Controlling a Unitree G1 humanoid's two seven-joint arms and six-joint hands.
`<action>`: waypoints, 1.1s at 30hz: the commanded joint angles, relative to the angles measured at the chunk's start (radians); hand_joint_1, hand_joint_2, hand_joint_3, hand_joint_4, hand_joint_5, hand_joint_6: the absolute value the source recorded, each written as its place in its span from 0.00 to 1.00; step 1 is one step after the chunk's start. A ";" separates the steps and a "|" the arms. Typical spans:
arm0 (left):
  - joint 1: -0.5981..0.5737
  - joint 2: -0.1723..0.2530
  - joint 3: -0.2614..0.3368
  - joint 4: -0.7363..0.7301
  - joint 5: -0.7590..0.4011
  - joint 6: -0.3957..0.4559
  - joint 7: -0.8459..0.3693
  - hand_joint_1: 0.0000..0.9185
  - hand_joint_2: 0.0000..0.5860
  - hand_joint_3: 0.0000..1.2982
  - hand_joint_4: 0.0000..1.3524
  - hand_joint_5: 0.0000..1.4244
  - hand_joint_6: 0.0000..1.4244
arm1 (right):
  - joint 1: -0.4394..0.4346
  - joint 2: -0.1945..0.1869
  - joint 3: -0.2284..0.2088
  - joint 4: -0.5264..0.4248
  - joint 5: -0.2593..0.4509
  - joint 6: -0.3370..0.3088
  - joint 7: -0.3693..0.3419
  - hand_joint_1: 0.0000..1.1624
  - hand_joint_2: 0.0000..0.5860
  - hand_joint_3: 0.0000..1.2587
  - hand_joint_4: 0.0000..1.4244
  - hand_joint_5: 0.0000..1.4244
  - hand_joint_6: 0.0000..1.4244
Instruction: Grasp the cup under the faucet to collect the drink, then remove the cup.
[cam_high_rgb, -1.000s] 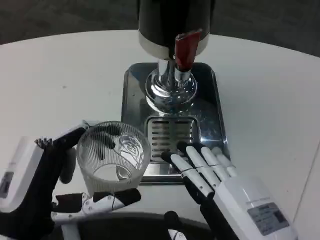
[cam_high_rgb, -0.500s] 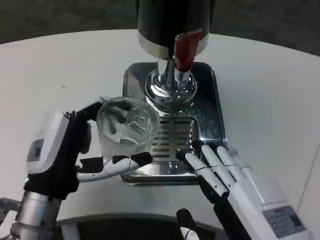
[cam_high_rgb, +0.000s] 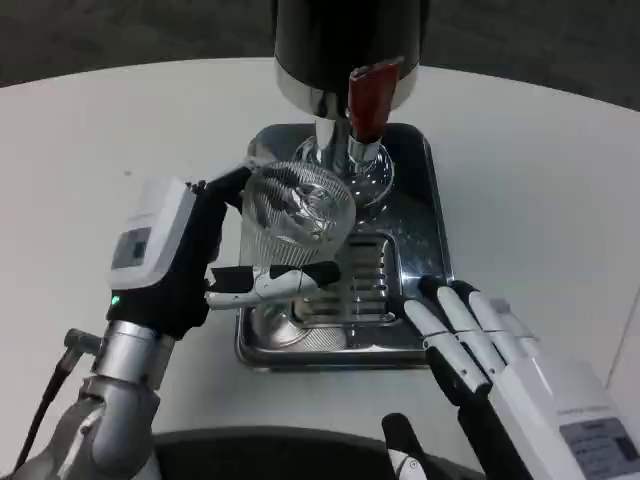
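A: Where is the cup (cam_high_rgb: 297, 228) right now?

B: Centre of the frame, a ribbed clear glass held by the left hand (cam_high_rgb: 190, 262). Black fingers wrap its far side and a white finger lies across its near side. It hangs above the steel drip tray (cam_high_rgb: 425, 225), just left of and below the red tap lever (cam_high_rgb: 371, 98).

A: Is it under the faucet (cam_high_rgb: 363, 152) yet?

B: Not squarely, I'd say. The rim looks a little left of the spout, and the cup seems tilted toward the camera, though from above I can't tell how high it sits over the grate (cam_high_rgb: 355, 280).

A: And the other hand?

B: The right hand (cam_high_rgb: 490, 350) is at the lower right, holding nothing, fingers straight and slightly spread, tips at the tray's near right corner.

A: What could go wrong?

B: If the lever is worked while the cup stays off to the left, the drink would likely miss the mouth and run into the tray. A tilted cup could also spill as it fills. The glass is smooth and ribbed, so a loose hold might let it slip once it gains weight. The rim could also knock the chrome base of the dispenser (cam_high_rgb: 340, 40) on the white bench (cam_high_rgb: 120, 130).
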 joint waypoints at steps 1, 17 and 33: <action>-0.064 -0.006 -0.051 0.098 0.028 -0.016 0.091 0.62 0.23 0.80 0.84 0.86 0.92 | 0.017 0.007 -0.005 -0.013 0.006 -0.008 -0.002 0.40 0.89 0.09 0.01 0.01 0.03; -0.276 -0.088 -0.223 0.445 0.066 0.004 0.271 0.62 0.23 0.80 0.84 0.87 0.93 | 0.025 0.024 -0.014 -0.017 0.008 -0.010 -0.003 0.43 0.88 0.10 0.02 0.04 0.05; -0.270 -0.077 -0.283 0.487 0.052 0.021 0.253 0.52 0.13 0.61 0.58 0.63 0.64 | 0.020 0.035 -0.034 -0.004 0.035 -0.006 -0.003 0.45 0.88 0.11 0.04 0.07 0.08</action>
